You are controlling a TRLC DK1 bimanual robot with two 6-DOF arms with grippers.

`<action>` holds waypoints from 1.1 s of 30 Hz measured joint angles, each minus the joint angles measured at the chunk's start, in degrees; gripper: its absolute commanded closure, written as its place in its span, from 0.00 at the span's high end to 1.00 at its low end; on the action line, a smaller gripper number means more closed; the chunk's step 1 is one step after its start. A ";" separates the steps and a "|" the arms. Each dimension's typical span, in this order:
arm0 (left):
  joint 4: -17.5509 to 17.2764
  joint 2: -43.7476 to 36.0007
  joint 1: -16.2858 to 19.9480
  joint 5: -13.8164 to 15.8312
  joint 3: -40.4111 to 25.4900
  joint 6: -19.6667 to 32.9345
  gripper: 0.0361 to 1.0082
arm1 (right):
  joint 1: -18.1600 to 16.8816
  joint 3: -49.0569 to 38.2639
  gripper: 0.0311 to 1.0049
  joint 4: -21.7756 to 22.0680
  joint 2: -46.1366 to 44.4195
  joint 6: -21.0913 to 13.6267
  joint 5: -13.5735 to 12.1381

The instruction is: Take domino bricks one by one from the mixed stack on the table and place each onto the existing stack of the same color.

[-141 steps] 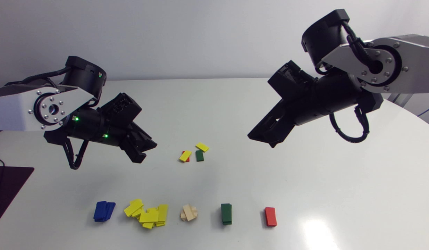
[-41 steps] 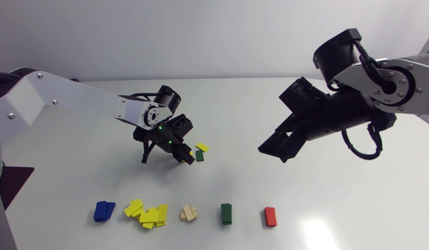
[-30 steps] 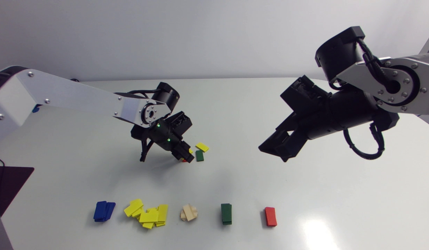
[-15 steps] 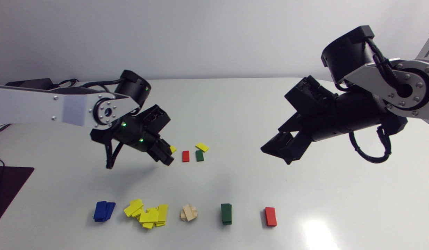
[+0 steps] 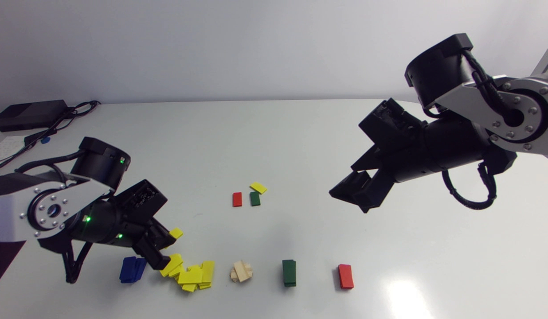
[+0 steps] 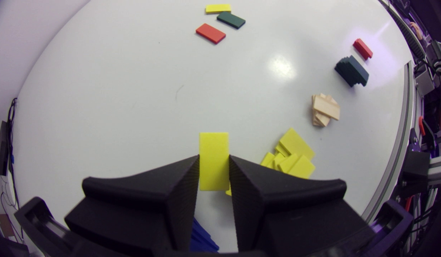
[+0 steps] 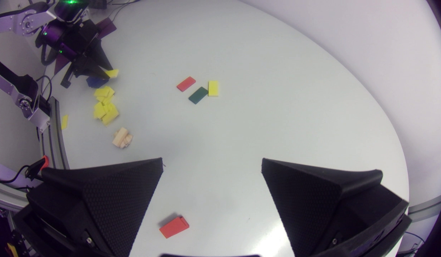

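The left hand is clamped on a yellow brick, just left of the sprawled yellow stack. Dropped on that loose heap, it may slide off, and the blue stack close under the hand could get knocked. The right hand hangs spread apart, well away. The table's near edge is close; room to move lies on the far side.

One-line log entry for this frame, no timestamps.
left end effector: shut on yellow brick, beside yellow stack | right end effector: open, empty | unsorted: red brick, green brick, loose yellow brick
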 measured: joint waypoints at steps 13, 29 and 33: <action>-5.68 -8.41 -1.53 3.69 -3.50 0.46 0.12 | 0.04 -2.54 0.96 0.02 -2.82 0.00 0.00; -5.79 -7.98 0.94 4.76 -4.68 2.82 0.12 | 0.22 -3.43 0.96 -0.02 -4.46 0.00 0.00; -5.75 -7.98 0.92 4.74 -5.27 3.65 0.12 | 0.37 -3.69 0.96 0.00 -4.81 0.00 0.00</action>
